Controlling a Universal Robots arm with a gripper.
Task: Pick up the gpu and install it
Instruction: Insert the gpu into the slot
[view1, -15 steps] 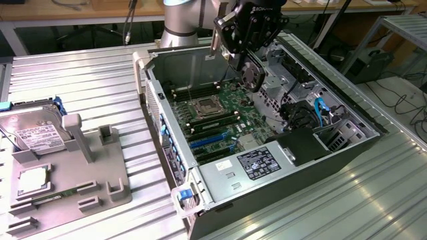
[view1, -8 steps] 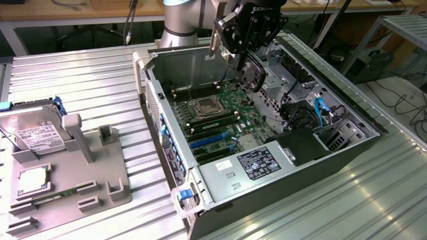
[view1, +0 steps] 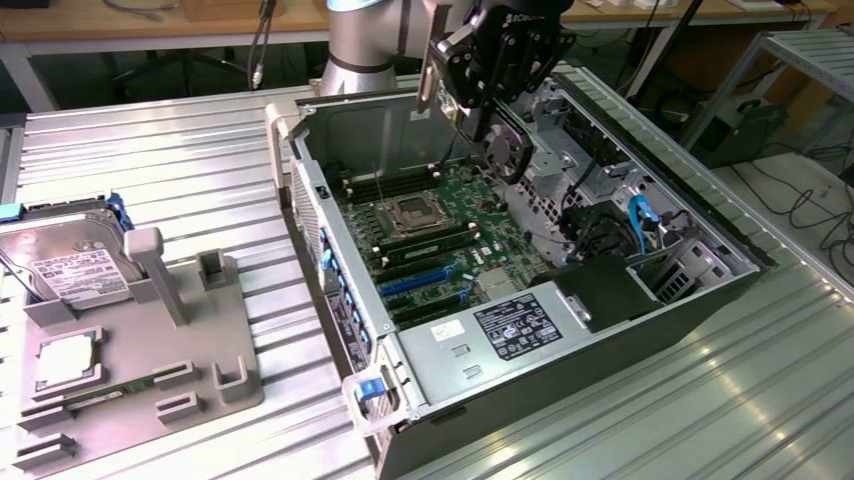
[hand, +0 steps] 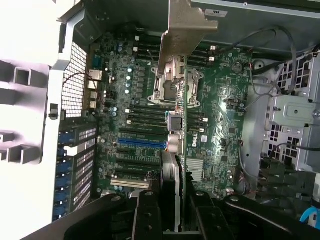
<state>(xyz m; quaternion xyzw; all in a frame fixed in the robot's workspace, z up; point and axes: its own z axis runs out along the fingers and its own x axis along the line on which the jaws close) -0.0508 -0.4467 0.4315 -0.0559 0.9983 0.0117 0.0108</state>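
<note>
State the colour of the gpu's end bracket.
Silver-grey bare metal: the narrow end bracket of the thin flat gpu shows best in the wrist view.

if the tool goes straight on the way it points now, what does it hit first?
The gpu gripped in the tool leads, so it would likely meet the motherboard inside the open case first. How far off that is remains unclear.

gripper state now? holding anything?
Gripper: shut on the gpu, held edge-down over the open computer case.
</note>
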